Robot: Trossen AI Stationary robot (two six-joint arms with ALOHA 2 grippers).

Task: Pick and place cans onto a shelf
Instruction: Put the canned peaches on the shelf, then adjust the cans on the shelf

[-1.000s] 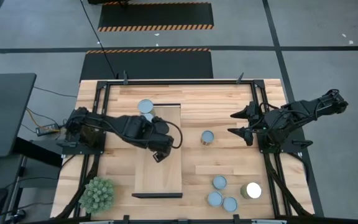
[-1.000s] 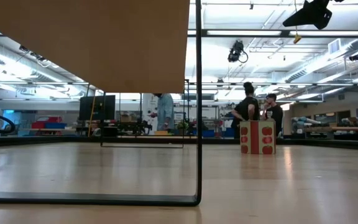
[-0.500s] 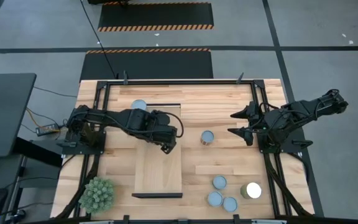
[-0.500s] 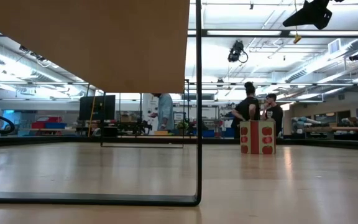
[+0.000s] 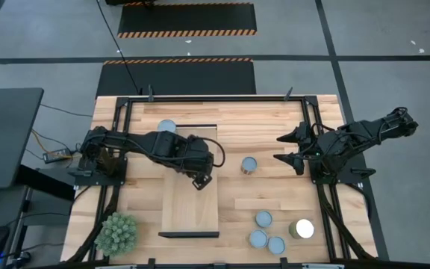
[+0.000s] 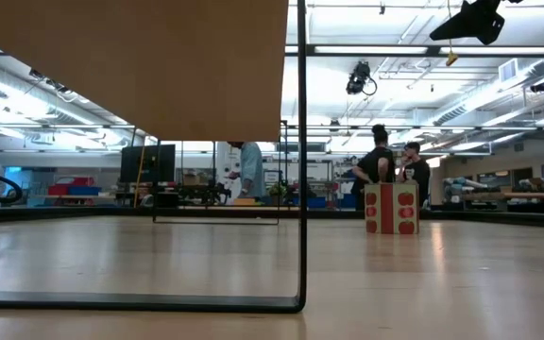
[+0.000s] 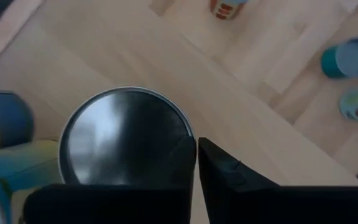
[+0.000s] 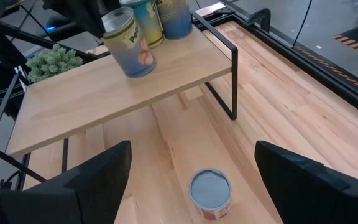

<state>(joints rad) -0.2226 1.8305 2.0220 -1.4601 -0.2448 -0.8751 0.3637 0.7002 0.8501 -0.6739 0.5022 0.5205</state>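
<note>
Leftmost on the wooden tabletop, a spiky green plant stands at the near left corner. Just right of it, the shelf runs from near to far, a pale board raised on thin black legs.

At the shelf's far left corner a can top shows beside the left arm, which reaches across the board from the left. The left gripper hangs over the middle of the shelf, towards its right edge. Its fingers are all but pressed together, with only a thin slit between them and the rim of a can pinched there. The shadowed can sits right beside them, its rim between the two fingers.

From the right wrist camera, a leaning can tilts on the shelf under the left arm, and two upright cans stand close behind it.

Right of the shelf, a lone can stands on the bare tabletop. The right gripper hovers just right of it, fingers spread wide and holding nothing.

Nearer, at the right, four cans cluster together, the rightmost one shining bright white.
</note>
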